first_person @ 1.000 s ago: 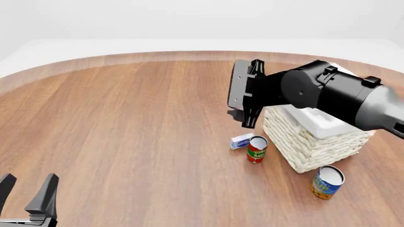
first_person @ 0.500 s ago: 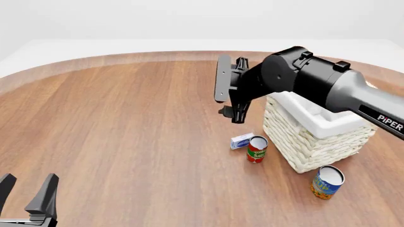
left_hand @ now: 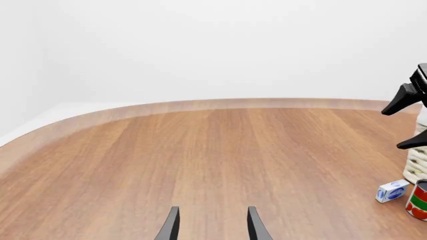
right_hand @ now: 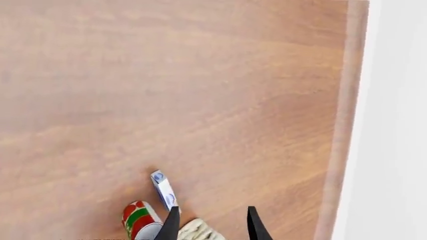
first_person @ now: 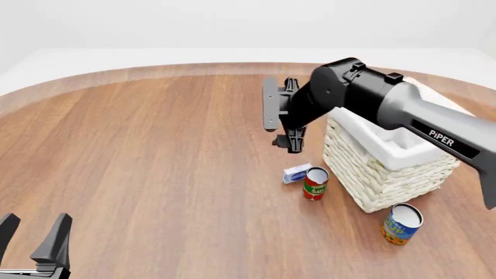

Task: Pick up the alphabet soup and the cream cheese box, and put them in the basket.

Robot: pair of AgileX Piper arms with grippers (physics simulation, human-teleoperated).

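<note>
Basket point(first_person: 391, 180) stands on the table point(first_person: 155, 151). Cream cheese box point(first_person: 296, 173) lies just left of it, beside a red-and-green can point(first_person: 315, 183). Soup point(first_person: 401, 224) stands near the basket's front corner. Right gripper point(first_person: 280, 123) hangs empty, jaws apart, above the box. Left gripper point(first_person: 35, 241), jaws apart, is well left of the basket.

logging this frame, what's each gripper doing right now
left gripper: open, holding nothing
right gripper: open, holding nothing, raised beside the basket
</note>
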